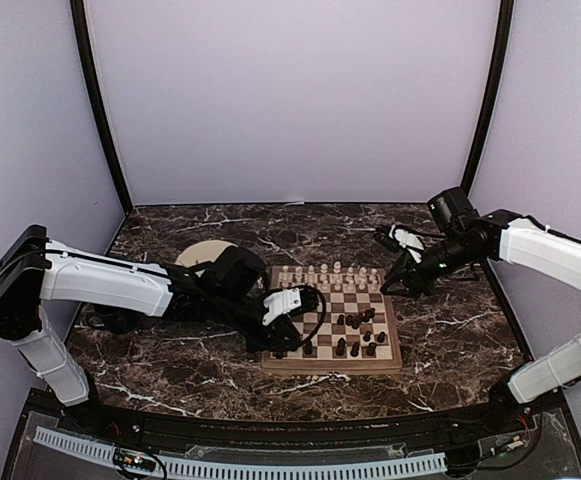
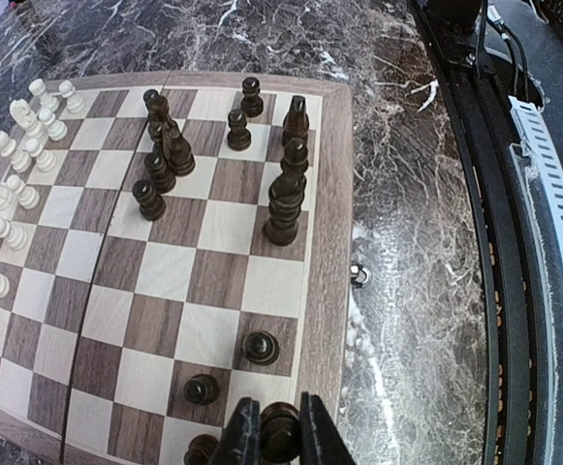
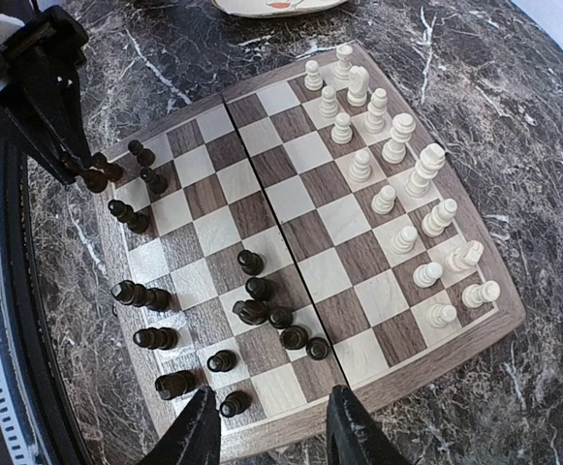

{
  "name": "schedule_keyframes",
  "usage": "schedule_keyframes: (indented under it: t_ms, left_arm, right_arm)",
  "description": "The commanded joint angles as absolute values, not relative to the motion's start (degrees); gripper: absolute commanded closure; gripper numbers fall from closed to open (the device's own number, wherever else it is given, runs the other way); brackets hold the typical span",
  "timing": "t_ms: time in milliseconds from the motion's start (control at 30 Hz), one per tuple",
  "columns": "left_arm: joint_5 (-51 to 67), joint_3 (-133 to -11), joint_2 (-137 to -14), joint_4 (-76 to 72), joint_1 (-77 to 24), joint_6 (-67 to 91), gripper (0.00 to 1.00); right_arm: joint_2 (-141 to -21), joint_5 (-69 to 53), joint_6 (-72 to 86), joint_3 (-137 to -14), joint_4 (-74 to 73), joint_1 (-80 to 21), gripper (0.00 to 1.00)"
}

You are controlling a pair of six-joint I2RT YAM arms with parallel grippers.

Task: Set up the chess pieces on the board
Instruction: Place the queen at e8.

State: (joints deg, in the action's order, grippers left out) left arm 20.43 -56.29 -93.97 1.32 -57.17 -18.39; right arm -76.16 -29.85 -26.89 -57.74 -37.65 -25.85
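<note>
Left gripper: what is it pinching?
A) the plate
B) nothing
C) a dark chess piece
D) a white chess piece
C: the left wrist view shows the left gripper shut on a dark chess piece at the edge of the board.

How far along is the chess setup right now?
Done: cream pieces stand in two rows along the board's far edge. In hand: left gripper shut on a dark piece at a board corner; right gripper open, empty. Left: other dark pieces scattered mid-board.
</note>
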Motion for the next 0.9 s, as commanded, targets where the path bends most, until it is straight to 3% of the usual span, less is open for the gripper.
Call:
schedule_keyframes:
  t_ms: [0, 867]
  left_arm:
    - [20.30, -56.96, -95.16, 0.56, -57.48, -20.14, 0.99]
    - [24.03, -63.70, -97.50, 1.18, -60.16, -22.43, 0.98]
  right_arm:
    - [-76.38, -31.38, -26.61, -57.18, -36.06, -25.41, 0.61]
    - [-76.56, -31.26, -27.31, -56.96, -36.12, -25.31, 0.61]
